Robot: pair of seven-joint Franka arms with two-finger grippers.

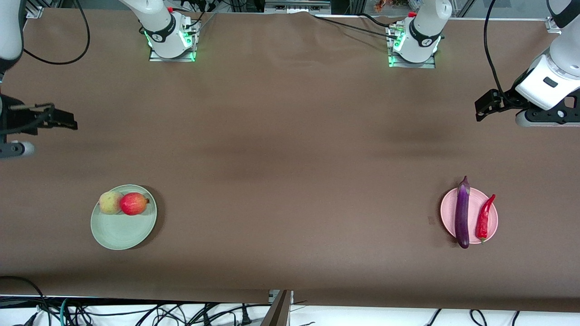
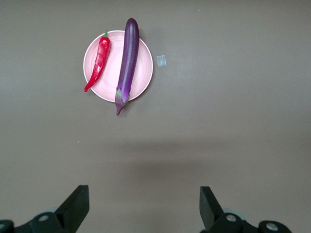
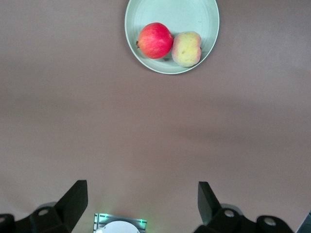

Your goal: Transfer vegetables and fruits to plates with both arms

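The pale green plate [image 1: 118, 234] [image 3: 175, 13] lies toward the right arm's end of the table. On it a red fruit [image 1: 133, 203] [image 3: 155, 40] and a yellow-green peach-like fruit [image 1: 110, 202] [image 3: 186, 48] touch each other. The pale pink plate [image 1: 472, 209] [image 2: 114, 73] lies toward the left arm's end, carrying the purple eggplant [image 1: 462, 213] [image 2: 128, 63] and the red chili [image 1: 484, 218] [image 2: 98, 63] side by side. My left gripper [image 1: 487, 106] [image 2: 144, 204] hangs open and empty over bare table, away from the pink plate. My right gripper [image 1: 63, 118] [image 3: 142, 204] is likewise open and empty, clear of the green plate.
The two arm bases [image 1: 171, 36] [image 1: 414, 43] stand bolted along the table edge farthest from the front camera. A small clear scrap [image 2: 161, 60] lies on the brown cloth beside the pink plate. Cables [image 1: 136, 312] trail under the table's nearest edge.
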